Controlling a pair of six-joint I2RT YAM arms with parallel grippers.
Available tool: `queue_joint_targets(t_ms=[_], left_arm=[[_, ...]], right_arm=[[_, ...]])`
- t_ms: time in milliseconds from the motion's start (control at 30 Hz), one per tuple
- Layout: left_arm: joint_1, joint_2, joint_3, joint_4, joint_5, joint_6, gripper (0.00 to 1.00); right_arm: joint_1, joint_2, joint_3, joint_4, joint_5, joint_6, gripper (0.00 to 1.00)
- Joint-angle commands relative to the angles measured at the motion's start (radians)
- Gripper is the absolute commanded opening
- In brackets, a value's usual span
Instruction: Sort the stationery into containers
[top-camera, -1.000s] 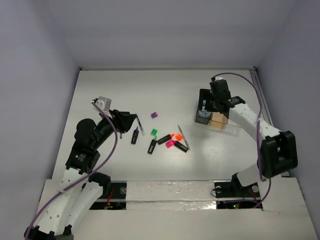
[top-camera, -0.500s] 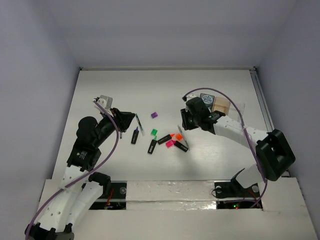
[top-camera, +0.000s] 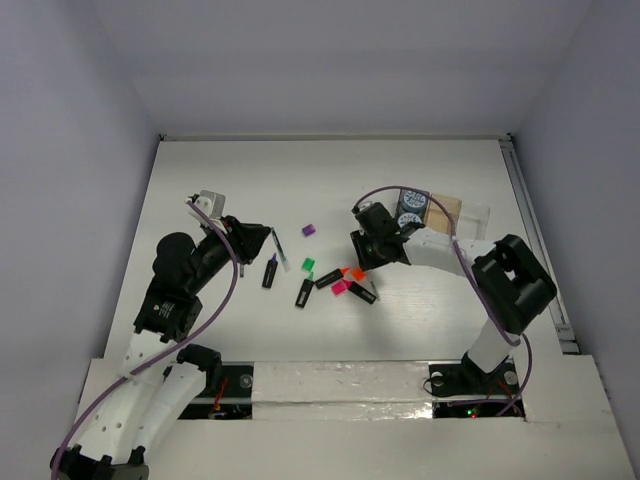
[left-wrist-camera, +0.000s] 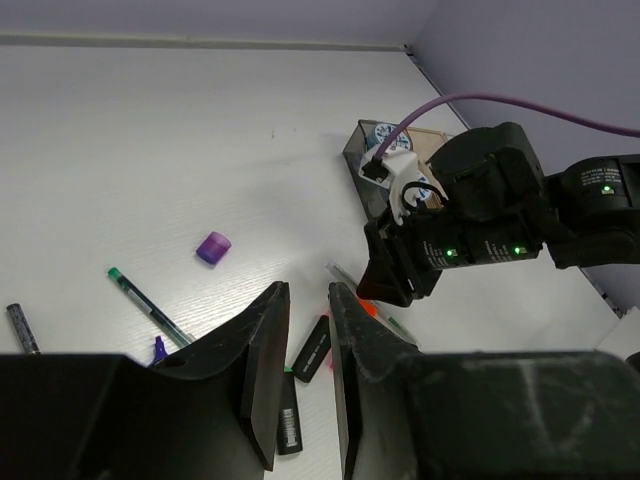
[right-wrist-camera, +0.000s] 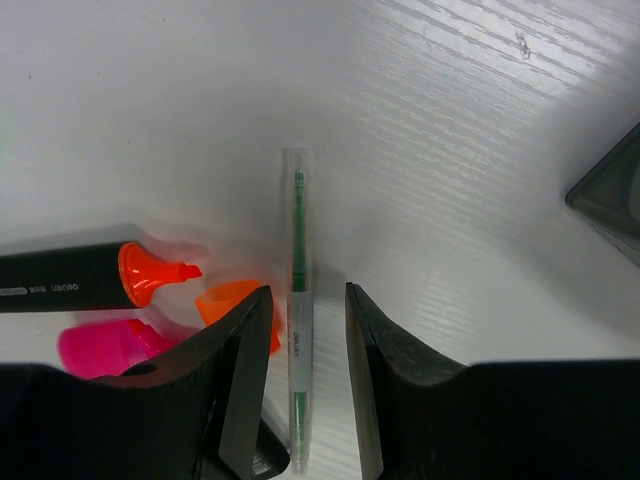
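Right hand (right-wrist-camera: 305, 295), released, straddles a clear green pen (right-wrist-camera: 296, 220) on the worktop (right-wrist-camera: 450, 150); centre it, then clench squarely.

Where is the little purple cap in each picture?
Top external: the purple cap sits near the picture's centre.
Left wrist: the purple cap is left of centre.
Right wrist: not in it.
Shared landmark: the orange cap shows in all three views.
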Motion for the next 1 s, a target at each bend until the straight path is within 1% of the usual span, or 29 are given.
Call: queue_joint_targets(t_ms=[0, 233, 367, 533, 567, 633, 667, 700, 733, 767, 900, 967], left_arm=[[0.007, -0.013, 0.045, 0.036, 0.016, 0.005, 0.20], [0.007, -0.019, 0.045, 0.038, 0.021, 0.005, 0.21], [0.007, -0.018, 0.044, 0.038, 0.021, 0.005, 0.21], [0.007, -0.016, 0.044, 0.041, 0.022, 0.002, 0.22], [0.007, -0.016, 0.045, 0.041, 0.022, 0.004, 0.22], [0.007, -0.016, 0.045, 0.041, 0.022, 0.004, 0.22], [0.007, -0.018, 0.045, 0.041, 0.022, 0.002, 0.22], [0.007, -0.016, 0.044, 0.041, 0.022, 0.004, 0.22], [0.007, -0.018, 0.045, 0.041, 0.022, 0.004, 0.22], [0.007, -0.016, 0.044, 0.042, 0.024, 0.002, 0.22], [0.007, -0.015, 0.044, 0.044, 0.025, 0.002, 0.23], [0.007, -0.016, 0.044, 0.045, 0.025, 0.002, 0.23]], right_arm=[[0.012, 0.019, 0.060, 0.041, 0.040, -0.004, 0.41], [0.012, 0.057, 0.075, 0.047, 0.081, 0.005, 0.35], [0.012, 0.085, 0.078, 0.032, 0.103, -0.002, 0.30], [0.012, 0.103, 0.080, 0.021, 0.106, -0.004, 0.30], [0.012, 0.105, 0.081, 0.017, 0.106, -0.007, 0.24], [0.012, 0.108, 0.081, 0.015, 0.115, -0.008, 0.18], [0.012, 0.105, 0.078, 0.018, 0.115, -0.013, 0.09], [0.012, 0.094, 0.078, 0.020, 0.117, -0.013, 0.06], [0.012, 0.088, 0.080, 0.020, 0.121, -0.014, 0.06], [0.012, 0.080, 0.078, 0.020, 0.127, -0.018, 0.03], [0.012, 0.016, 0.084, 0.033, 0.143, -0.045, 0.00], [0.012, -0.044, 0.090, 0.042, 0.155, -0.054, 0.00]])
